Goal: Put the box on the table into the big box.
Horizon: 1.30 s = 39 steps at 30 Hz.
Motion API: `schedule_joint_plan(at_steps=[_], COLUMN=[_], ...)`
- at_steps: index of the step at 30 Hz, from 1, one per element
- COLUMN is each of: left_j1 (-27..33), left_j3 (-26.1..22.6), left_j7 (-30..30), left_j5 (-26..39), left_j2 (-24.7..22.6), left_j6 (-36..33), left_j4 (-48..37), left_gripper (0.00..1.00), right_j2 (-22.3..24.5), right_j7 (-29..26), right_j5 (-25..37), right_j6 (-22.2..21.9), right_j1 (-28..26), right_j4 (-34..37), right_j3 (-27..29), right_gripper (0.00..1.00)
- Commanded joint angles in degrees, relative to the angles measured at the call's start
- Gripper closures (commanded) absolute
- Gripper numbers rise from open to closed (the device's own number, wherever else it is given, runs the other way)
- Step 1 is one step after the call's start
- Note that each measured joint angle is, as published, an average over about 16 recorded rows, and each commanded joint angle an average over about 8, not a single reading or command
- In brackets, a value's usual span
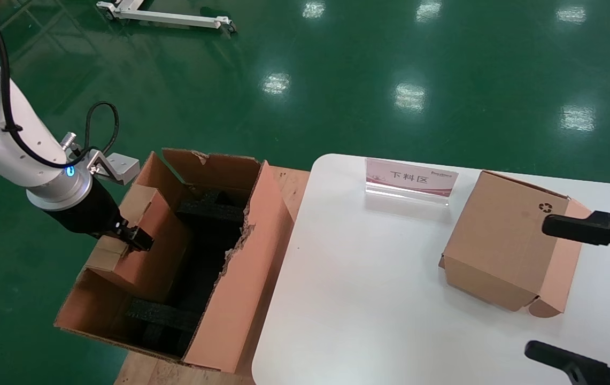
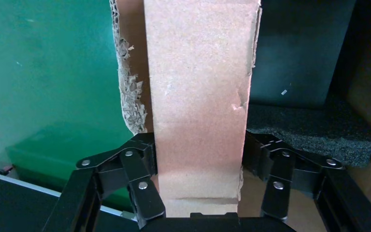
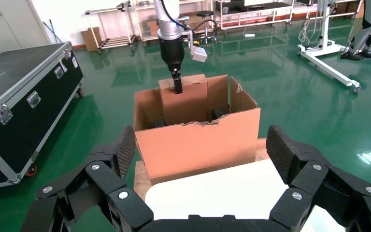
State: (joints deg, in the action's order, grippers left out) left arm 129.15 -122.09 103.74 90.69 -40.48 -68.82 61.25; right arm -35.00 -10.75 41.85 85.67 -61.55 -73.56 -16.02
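The left gripper (image 1: 132,235) was clamped on the slim brown mailer box (image 1: 144,240), its fingers (image 2: 142,186) pressed against both broad faces. It held the box upright on edge inside the big box (image 1: 240,278), close to that carton's left wall, the top of the mailer standing above the torn rim. Black foam blocks (image 1: 214,211) lay within the carton, one at its far end and another (image 1: 163,315) at its near end. The big box stood on a wooden pallet (image 1: 288,182) just beside the left edge of the white table (image 1: 363,278).

On the table, toward its right edge, sat a cube-like cardboard box (image 1: 502,251) printed with a recycling symbol, and a small sign stand (image 1: 410,181) stood by the far edge. The right gripper (image 1: 588,291) hung over the table's right side with its jaws spread wide, holding nothing.
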Motion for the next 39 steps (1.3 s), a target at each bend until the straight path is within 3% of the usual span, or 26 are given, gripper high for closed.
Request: schedule_joint_plan(at_steps=[1, 25, 39], left_j1=[-0.05, 0.49, 7.68], left_j3=[-0.01, 0.41, 7.91], left_j7=[0.07, 0.05, -2.23], left_j5=[0.02, 0.00, -3.85], left_j2=[0.00, 0.06, 4.62], left_j6=[0.03, 0.15, 3.53], left_j4=[0.03, -0.13, -1.49], left_gripper=[0.00, 0.00, 0.00], right_j2=[0.00, 0.00, 0.01], right_j7=[0.00, 0.00, 0.00], right_j5=[0.00, 0.00, -0.01], right_j6=[0.00, 0.00, -0.01], right_j1=[0.00, 0.00, 0.01], right_j4=[0.00, 0.00, 0.01], right_j3=[0.00, 0.00, 0.00], right_gripper=[0.00, 0.00, 0.00])
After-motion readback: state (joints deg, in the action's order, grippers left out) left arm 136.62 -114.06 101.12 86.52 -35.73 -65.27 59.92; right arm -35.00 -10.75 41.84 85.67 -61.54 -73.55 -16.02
